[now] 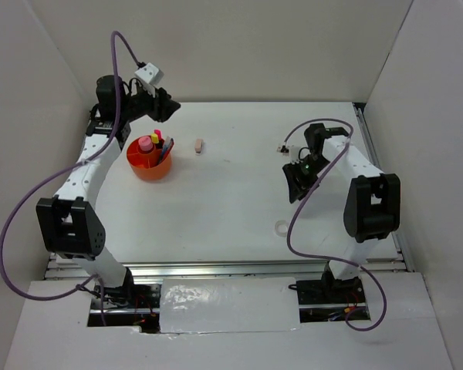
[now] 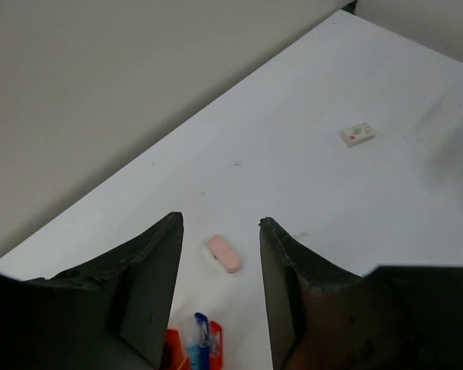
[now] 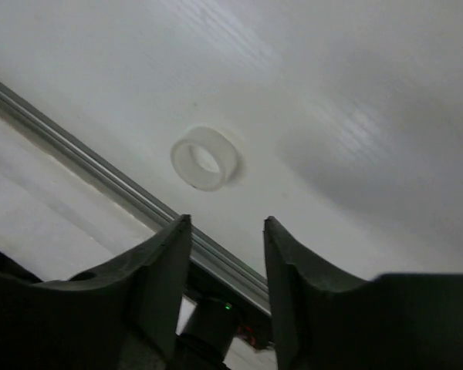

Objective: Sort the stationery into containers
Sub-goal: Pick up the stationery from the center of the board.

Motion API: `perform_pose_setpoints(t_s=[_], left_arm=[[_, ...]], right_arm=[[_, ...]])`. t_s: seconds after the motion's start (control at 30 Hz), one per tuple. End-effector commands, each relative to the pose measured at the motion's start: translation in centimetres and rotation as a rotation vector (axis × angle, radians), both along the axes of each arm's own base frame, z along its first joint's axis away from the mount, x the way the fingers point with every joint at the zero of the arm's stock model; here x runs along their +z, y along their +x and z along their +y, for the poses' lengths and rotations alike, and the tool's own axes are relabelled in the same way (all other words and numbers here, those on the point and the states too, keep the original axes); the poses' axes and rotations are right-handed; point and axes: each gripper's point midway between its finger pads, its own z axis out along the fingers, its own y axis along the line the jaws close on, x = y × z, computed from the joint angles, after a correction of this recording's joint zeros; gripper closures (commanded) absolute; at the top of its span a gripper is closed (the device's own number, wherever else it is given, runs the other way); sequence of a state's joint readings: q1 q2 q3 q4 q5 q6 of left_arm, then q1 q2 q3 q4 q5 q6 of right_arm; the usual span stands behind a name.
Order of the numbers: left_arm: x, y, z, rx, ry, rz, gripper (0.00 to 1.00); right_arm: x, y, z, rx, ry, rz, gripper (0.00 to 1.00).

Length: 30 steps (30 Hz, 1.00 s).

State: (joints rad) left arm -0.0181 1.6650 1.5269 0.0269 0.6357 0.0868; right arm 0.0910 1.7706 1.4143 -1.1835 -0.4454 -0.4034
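Top external view shows you the orange tub at the left of the worktop, with a pink-capped glue stick and a blue pen standing inside it. Your left fingers hover just behind the tub, spread apart and gripping nothing. A pink eraser lies near the tub's right side, and a white eraser sits well beyond that, further right. Your right fingers hang far to the tub's right, parted and empty, near the clear tape ring lying flat on the worktop.
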Motion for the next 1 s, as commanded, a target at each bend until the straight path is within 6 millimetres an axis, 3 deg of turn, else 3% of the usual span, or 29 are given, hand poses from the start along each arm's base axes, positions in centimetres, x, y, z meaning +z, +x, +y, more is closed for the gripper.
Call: perform_pose_setpoints(t_s=[0.0,0.07,0.17,0.37,0.8,0.9,0.97], left_arm=[[-0.8,-2.9,-1.0,-0.028,0.011,0.074,0.44],[-0.3,-3.9,-1.5,-0.031,-0.014,0.068,0.44],[-1.2,-4.6,-1.4,-0.014,-0.019,0.102,0.44],[-1.7,-5.7,-1.1,0.014,0.014,0.117,0.44],[-2.2,-6.7,-0.9,0.039,0.017,0.130,0.43],[-2.4,-6.8,-0.8,0.043,0.019,0.136,0.43],[-2.5,-7.1,-0.9,0.038,0.009,0.142,0.43]], right_arm=[[-1.5,-0.1,-1.9,0.063,-0.136,-0.063,0.53],[-2.1,-1.3,-0.8,0.103,-0.143,-0.046,0.55],[-3.6,-2.3,0.2,0.151,-0.197,-0.049,0.53],[-5.1,-2.9,1.2,0.180,-0.210,-0.018,0.50],[-9.0,-4.1,2.0,0.231,-0.298,0.021,0.52],[-9.5,-4.0,2.1,0.233,-0.314,0.020,0.57],[-9.6,-4.0,2.2,0.227,-0.314,0.022,0.71]])
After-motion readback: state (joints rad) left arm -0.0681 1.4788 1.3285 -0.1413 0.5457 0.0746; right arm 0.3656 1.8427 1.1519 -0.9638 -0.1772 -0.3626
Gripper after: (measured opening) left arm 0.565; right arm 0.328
